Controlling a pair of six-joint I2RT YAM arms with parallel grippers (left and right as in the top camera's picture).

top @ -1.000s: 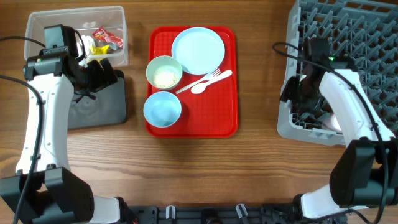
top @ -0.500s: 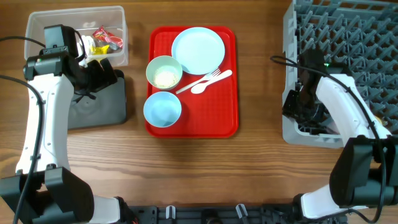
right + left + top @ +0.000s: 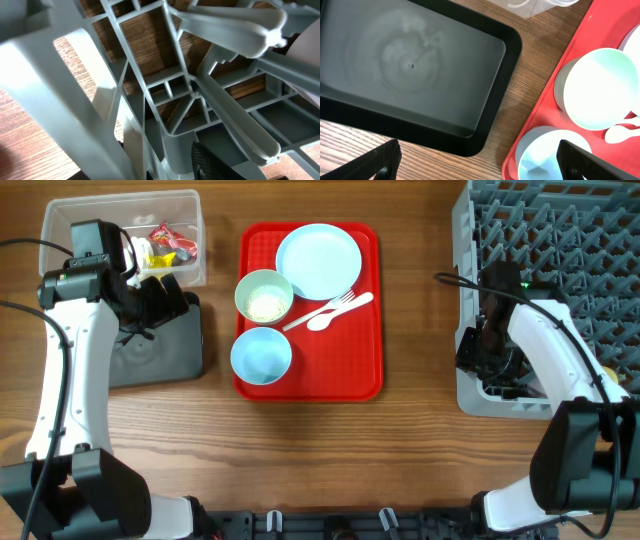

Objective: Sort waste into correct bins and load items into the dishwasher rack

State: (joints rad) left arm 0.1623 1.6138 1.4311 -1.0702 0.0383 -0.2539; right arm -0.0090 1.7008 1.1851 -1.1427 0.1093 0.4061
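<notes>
**Trash First, Then Dishes**

On the left, the clear tub [image 3: 60,220] holds the red and yellow wrappers [image 3: 165,240]. Our left gripper [image 3: 480,161] hangs over the black tray [image 3: 420,75], jaws wide apart, holding nothing. In the middle, the red tray [image 3: 330,375] carries the plate [image 3: 318,262], a bowl [image 3: 264,296] with rice grains [image 3: 266,305], a blue bowl [image 3: 261,355], the fork [image 3: 338,304] and the spoon [image 3: 324,321]. On the right, our right gripper [image 3: 490,355] sits low in the dishwasher rack [image 3: 560,240]; its jaws are partly shut. We think the rice comes next: grab that bowl's rim and tip it gently.
</notes>
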